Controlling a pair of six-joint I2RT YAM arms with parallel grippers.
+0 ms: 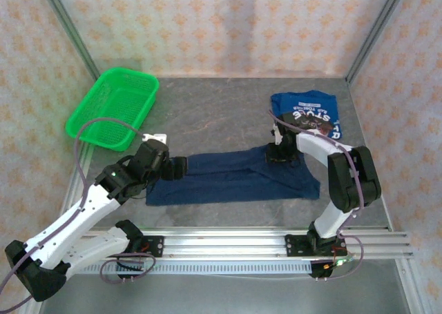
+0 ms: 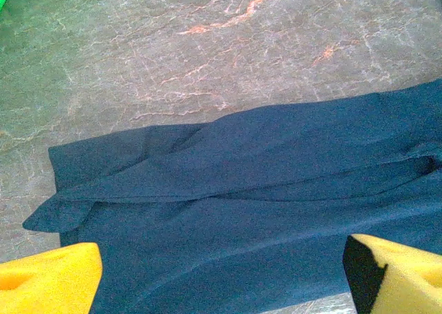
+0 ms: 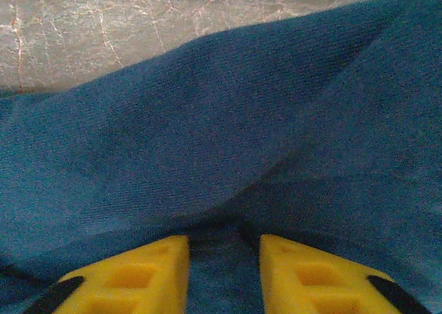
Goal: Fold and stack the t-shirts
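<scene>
Navy tee (image 1: 235, 179) lies mid-surface (image 1: 221, 114) as a long band running L to R, its long sides turned in. A loose flap shows at its L end in the left wrist view. The blue printed tee (image 1: 311, 108) sits folded small at the far R, just beyond the navy one. Can't tell whether the two touch.

My read: I'm partway through folding the navy tee. The lengthwise fold looks done, the crosswise fold isn't, and nothing is stacked yet.

Left gripper (image 1: 177, 168) hovers over the band's L end. Its fingers (image 2: 48, 279) are spread wide w/ nothing between them. Right gripper (image 1: 280, 152) is down at the band's far edge, toward the R end. In the right wrist view its fingers (image 3: 148, 269) sit close together w/ navy cloth in the narrow gap. Can't tell if they're pinching it or just resting over it.

Next move, I reckon: take both corners of one short end, lift, and bring them over to the other end. The pinch has to catch every layer, else the turned-in sides fall open. After that it goes onto the printed tee. Green mesh basket (image 1: 97, 140) is far L, well apart, so no issue there.
</scene>
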